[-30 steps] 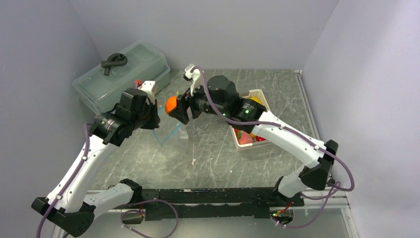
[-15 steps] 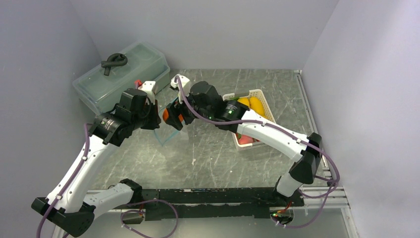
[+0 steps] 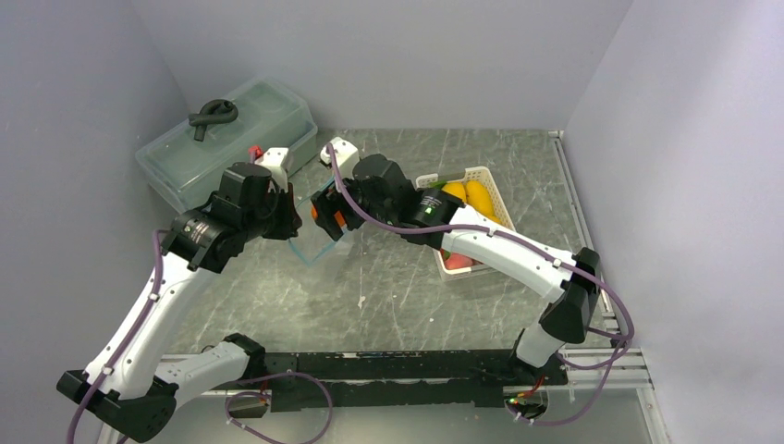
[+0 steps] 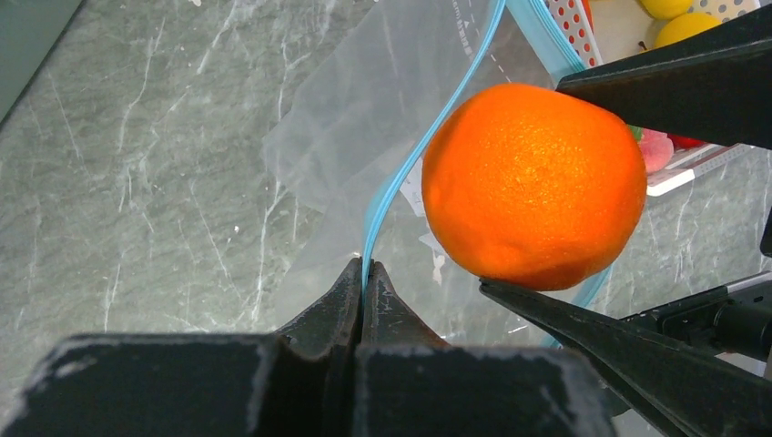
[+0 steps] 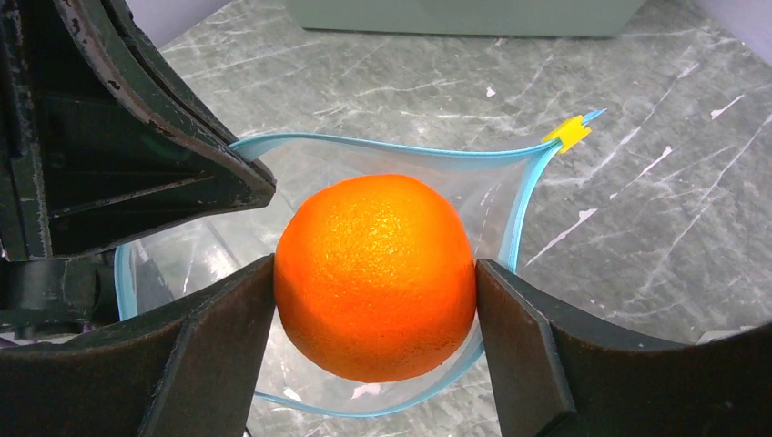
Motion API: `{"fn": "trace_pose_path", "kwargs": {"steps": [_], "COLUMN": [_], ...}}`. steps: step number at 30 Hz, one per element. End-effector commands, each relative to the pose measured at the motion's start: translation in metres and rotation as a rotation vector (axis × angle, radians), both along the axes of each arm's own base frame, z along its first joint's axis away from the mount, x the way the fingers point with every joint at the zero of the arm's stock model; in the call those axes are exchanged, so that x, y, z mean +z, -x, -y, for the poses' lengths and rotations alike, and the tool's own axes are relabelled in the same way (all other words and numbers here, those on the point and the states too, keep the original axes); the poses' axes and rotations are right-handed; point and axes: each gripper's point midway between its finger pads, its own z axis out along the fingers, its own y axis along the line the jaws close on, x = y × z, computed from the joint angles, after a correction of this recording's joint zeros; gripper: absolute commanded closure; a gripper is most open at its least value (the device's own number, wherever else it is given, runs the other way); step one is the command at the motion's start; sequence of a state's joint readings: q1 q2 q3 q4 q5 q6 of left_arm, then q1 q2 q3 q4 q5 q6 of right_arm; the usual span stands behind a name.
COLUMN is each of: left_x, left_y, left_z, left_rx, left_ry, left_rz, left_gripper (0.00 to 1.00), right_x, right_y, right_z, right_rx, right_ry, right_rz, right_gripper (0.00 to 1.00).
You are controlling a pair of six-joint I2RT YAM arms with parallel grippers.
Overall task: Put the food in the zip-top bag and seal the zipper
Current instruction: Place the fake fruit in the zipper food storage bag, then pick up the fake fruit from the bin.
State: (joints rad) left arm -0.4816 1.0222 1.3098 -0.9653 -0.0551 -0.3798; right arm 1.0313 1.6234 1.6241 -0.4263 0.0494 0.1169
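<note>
Top external | tabletop (image 3: 398,296): white basket (image 3: 488,176) at right | zip-top bag (image 4: 364,118) hangs between the arms, well apart from basket | mouth gapes toward right tool (image 5: 373,269), long axis from left tool (image 4: 364,273) to yellow slider (image 5: 569,132) | left tool clenched on zipper (image 5: 382,146) | right tool grasping orange (image 5: 375,300) inside zipper loop, spare room at slider end
</note>
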Motion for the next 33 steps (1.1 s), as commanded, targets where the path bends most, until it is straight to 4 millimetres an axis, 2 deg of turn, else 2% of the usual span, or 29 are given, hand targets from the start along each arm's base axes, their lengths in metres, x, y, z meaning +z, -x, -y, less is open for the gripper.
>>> {"fn": "trace_pose_path", "kwargs": {"steps": [1, 10, 15, 20, 26, 33], "left_x": [0.020, 0.018, 0.019, 0.019, 0.017, 0.019], "left_y": [0.002, 0.001, 0.001, 0.001, 0.000, -0.002], "left_z": [0.003, 0.002, 0.002, 0.001, 0.000, 0.003], "left_rx": [-0.008, -0.004, -0.005, 0.000, 0.003, -0.010], "left_ry": [0.043, 0.038, 0.036, 0.030, 0.020, 0.024], "left_rz": [0.047, 0.045, 0.042, 0.042, 0.037, 0.039], "left_gripper": [1.00, 1.00, 1.00, 1.00, 1.00, 1.00], "right_x": [0.029, 0.054, 0.067, 0.069, 0.064, 0.041], "right_y": [0.000, 0.011, 0.011, 0.005, -0.005, -0.015], "right_z": [0.001, 0.004, 0.020, 0.047, 0.090, 0.145], "right_rx": [-0.014, 0.016, -0.024, -0.117, -0.274, -0.429], "right_ry": [-0.066, -0.143, -0.165, -0.139, -0.076, 0.018], "right_rz": [0.039, 0.047, 0.076, 0.119, 0.148, 0.112], "right_gripper": [0.17, 0.07, 0.07, 0.07, 0.10, 0.11]}}
